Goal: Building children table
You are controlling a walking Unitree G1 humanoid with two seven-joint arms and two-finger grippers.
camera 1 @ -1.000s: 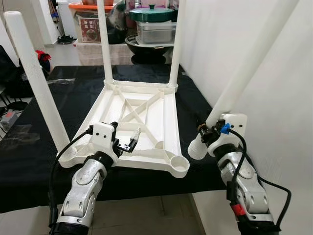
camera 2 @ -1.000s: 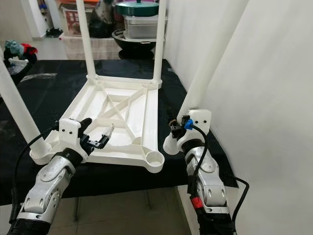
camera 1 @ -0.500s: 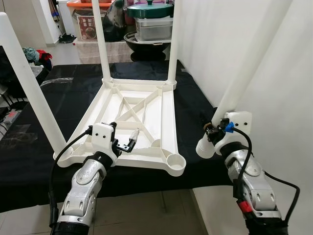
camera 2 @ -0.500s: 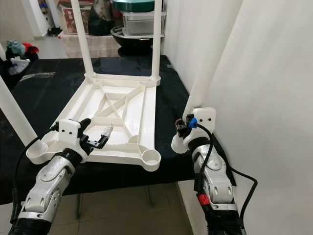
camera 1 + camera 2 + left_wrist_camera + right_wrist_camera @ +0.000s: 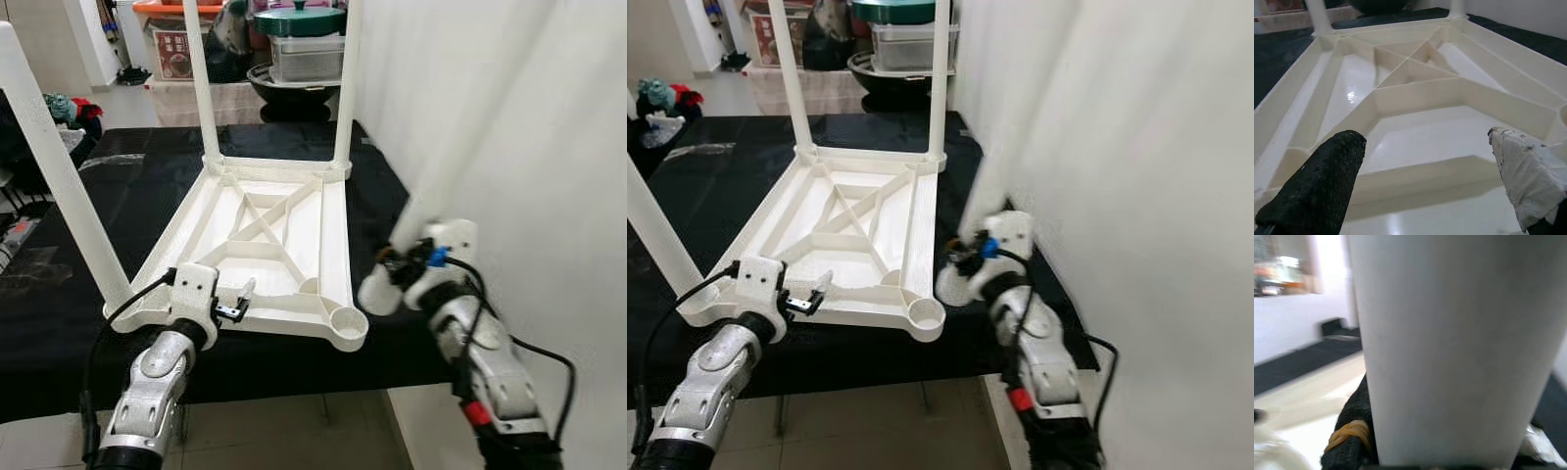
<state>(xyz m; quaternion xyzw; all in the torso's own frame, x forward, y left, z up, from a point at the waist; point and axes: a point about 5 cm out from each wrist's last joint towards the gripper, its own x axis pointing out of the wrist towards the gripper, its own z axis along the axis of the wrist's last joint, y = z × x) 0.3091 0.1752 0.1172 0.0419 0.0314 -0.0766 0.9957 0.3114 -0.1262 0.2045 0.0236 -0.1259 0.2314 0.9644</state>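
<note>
Black cloth covers the bench (image 5: 59, 323), which butts against a white wall on the robot's right, with storage boxes and a green-lidded pot stacked beyond its far end.

Right claw (image 5: 392, 269) is clamped on the loose table leg (image 5: 431, 166), gripping near its lower end; the leg slants up and away along the wall, and its open end hangs just beside the near right corner of the upturned tabletop (image 5: 294, 220). Left claw (image 5: 233, 306) hovers with its fingers apart over the tabletop's near edge, holding nothing.

The tabletop lies underside up on the bench with three legs already standing in it: two at the far corners, one at the near left. The empty socket (image 5: 345, 320) sits at the near right corner, close to the bench's front edge.

Likely trouble: the long leg could scrape the wall as it swings upright, since room on that side is tight. Pressing it in off-axis could jam it or push the tabletop over the front edge, unless the left claw steadies the frame. Open room lies to the left and above.
</note>
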